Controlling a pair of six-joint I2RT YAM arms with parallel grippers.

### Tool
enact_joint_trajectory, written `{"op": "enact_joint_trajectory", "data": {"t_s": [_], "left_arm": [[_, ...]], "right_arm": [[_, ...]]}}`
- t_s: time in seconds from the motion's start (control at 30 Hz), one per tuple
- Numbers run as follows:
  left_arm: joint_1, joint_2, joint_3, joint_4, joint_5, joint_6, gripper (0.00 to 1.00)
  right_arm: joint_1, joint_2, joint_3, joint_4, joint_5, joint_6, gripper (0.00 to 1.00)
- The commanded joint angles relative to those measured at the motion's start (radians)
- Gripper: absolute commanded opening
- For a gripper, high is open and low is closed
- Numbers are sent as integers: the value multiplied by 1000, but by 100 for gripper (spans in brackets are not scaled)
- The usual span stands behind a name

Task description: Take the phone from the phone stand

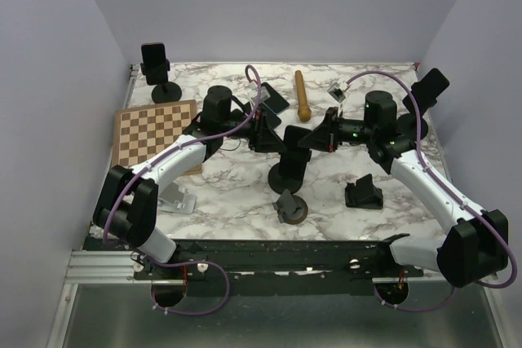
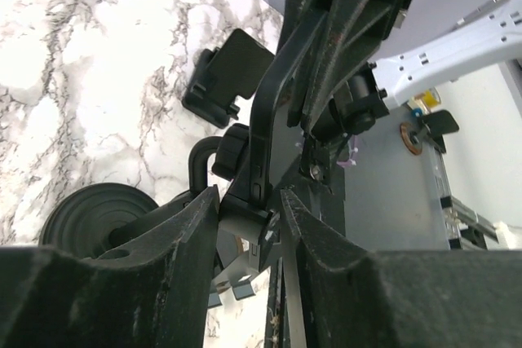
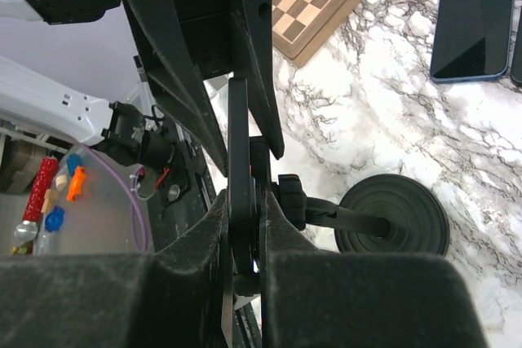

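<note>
Right end effector [image 3: 245, 230] clenched on phone [image 3: 237, 144] edge. Left end effector [image 2: 249, 205] partly open at phone. Phone seated in cradle; base on marble surface [image 2: 98, 55].

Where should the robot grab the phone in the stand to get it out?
Pinch the phone across its thin body, front and back, on the part that clears the stand. Come from the right. It stands upright and edge-on to that side, so both flat faces are open to a pinch. The right gripper seems placed just so.
</note>
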Motion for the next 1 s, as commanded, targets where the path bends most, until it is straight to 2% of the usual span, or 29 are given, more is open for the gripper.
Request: {"op": "enact_joint_trajectory", "data": {"t_s": [0.0, 0.17, 0.2, 0.23, 0.33, 0.43, 0.47, 0.5, 0.53, 0.57, 0.73, 0.8, 0.87, 0.97], "left_arm": [[-16, 23, 25, -5, 164, 57, 46], [-16, 32, 33, -37, 173, 82, 49], [-16, 29, 32, -42, 171, 85, 47], [-15, 26, 32, -44, 166, 89, 45], [-16, 12, 28, -53, 141, 97, 40], [-16, -5, 23, -55, 110, 100, 40], [-17, -11, 24, -58, 103, 101, 41], [-16, -18, 25, -64, 94, 102, 47], [-17, -23, 25, -69, 86, 102, 52], [-17, -30, 29, -83, 79, 108, 59], [-17, -74, 54, -171, 30, 157, 82], [-11, -113, 62, -210, -5, 186, 85], [8, -161, 61, -213, -52, 194, 87], [42, -242, 61, -285, -205, 218, 90]], "right_arm": [[-12, -6, 22, 44, -29, -27, 1], [-13, 11, 17, 81, -31, 3, 1], [-13, 10, 15, 92, -12, 23, 2], [-13, 10, 23, 83, 20, 45, 8], [-14, 14, 77, -77, 205, 72, 48], [-11, 8, 125, -221, 363, 101, 75], [-9, 5, 138, -259, 391, 116, 81], [-4, 0, 151, -299, 426, 133, 86], [1, -6, 169, -332, 456, 148, 96], [17, -14, 185, -365, 489, 154, 100], [154, -32, 303, -495, 725, 193, 100], [242, -9, 358, -562, 864, 214, 100], [348, 31, 422, -642, 1066, 249, 100], [467, 115, 516, -767, 1302, 347, 100]]}}
